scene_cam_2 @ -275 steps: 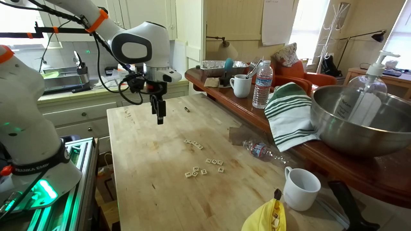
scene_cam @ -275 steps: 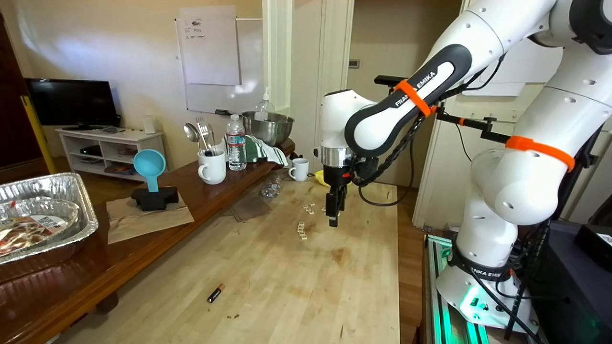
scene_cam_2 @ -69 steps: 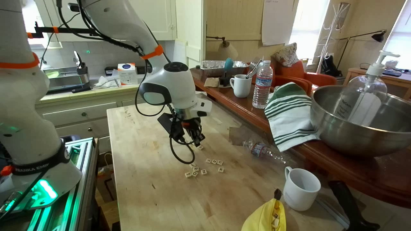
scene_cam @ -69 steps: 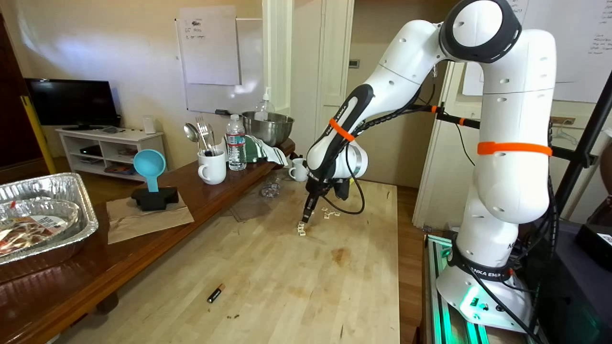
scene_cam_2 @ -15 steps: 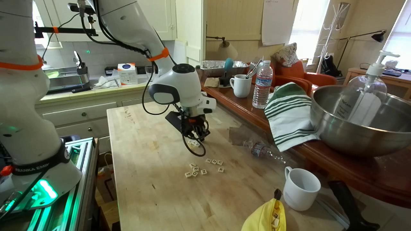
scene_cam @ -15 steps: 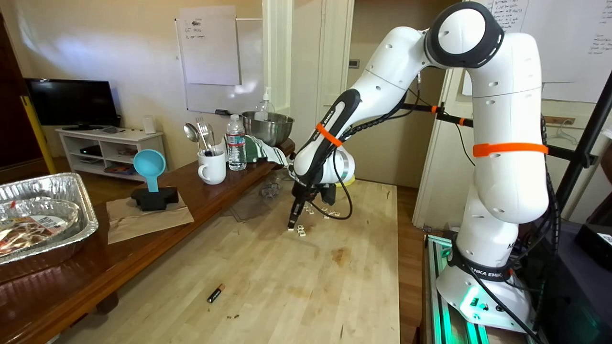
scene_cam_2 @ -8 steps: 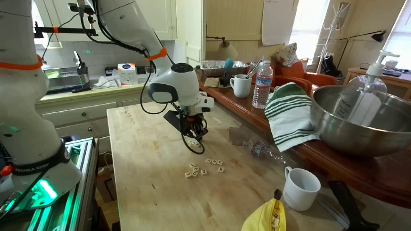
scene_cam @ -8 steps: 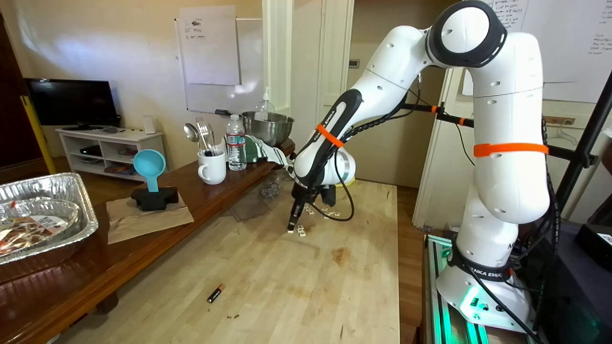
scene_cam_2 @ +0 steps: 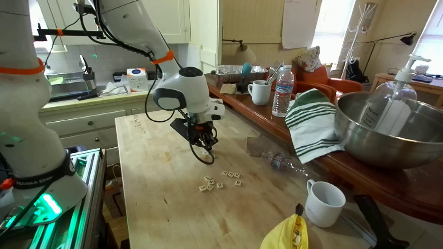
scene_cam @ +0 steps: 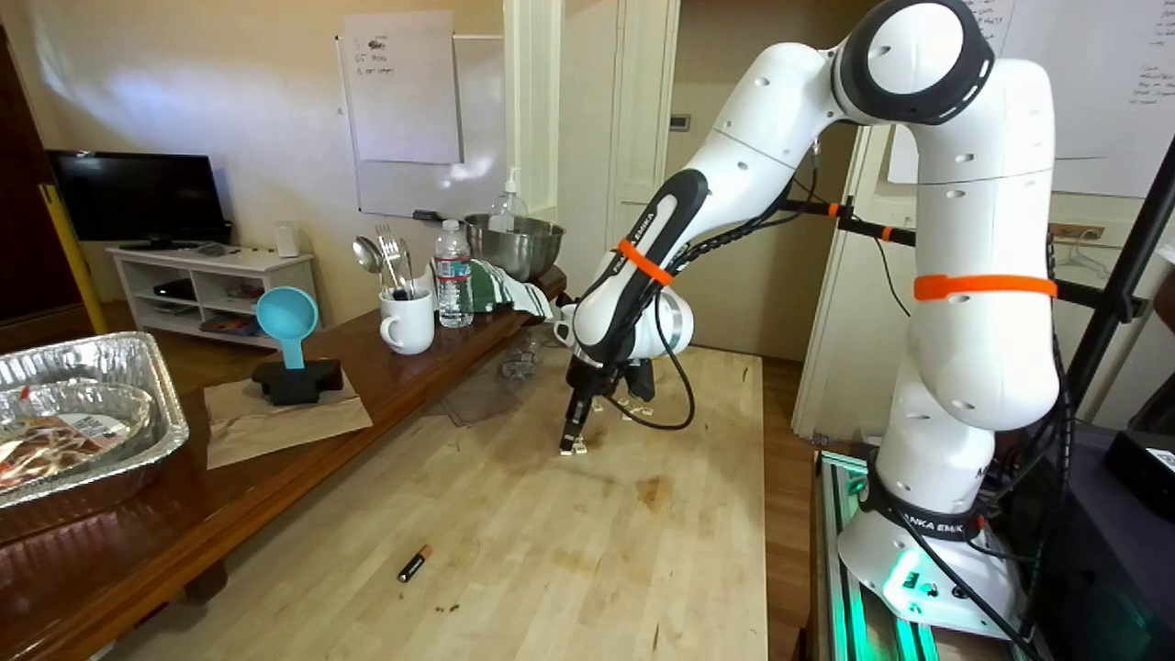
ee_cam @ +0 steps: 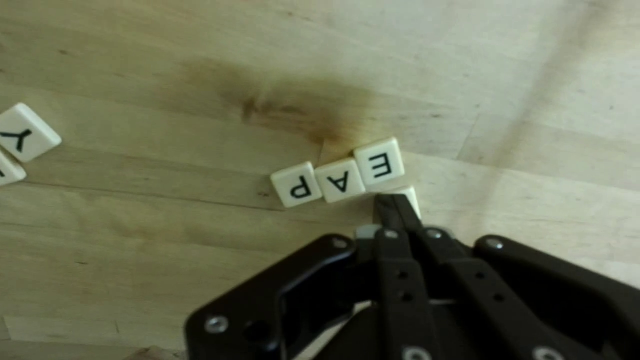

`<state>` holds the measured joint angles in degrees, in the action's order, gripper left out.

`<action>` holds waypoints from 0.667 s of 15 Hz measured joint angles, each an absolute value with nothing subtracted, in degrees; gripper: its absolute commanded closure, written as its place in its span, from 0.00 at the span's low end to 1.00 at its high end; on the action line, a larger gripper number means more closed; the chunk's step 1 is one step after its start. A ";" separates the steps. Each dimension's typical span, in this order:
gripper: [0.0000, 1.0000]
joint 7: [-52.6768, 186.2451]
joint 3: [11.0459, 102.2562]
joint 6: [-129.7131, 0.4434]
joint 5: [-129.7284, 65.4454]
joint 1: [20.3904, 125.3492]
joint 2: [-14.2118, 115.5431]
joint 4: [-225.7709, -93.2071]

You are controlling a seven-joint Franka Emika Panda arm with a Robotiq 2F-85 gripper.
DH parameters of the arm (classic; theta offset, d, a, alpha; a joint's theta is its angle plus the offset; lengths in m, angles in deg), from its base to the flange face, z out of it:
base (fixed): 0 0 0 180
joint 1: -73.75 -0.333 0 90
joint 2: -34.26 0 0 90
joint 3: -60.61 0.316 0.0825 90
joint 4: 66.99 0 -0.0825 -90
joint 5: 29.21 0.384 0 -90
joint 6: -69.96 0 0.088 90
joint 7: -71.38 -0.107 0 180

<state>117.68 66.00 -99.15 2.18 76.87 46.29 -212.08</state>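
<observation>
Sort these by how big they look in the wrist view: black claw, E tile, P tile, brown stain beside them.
1. Black gripper, partly because it sits nearest.
2. Brown stain, though its edges blur.
3. E tile and P tile: they look alike, so unranked.

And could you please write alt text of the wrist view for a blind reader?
A shut black gripper hides part of a cream tile on a wooden table; contact is unclear. Beside it, tiles P, A and E form a row, letters upside down; a Y tile lies far left.
</observation>
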 measured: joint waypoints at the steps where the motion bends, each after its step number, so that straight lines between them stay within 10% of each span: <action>1: 1.00 117.68 66.01 -99.12 2.18 76.74 46.08 -212.35; 10: 1.00 117.68 66.02 -98.68 1.85 75.89 44.43 -214.55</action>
<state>117.68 66.02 -98.68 1.85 75.89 44.43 -214.55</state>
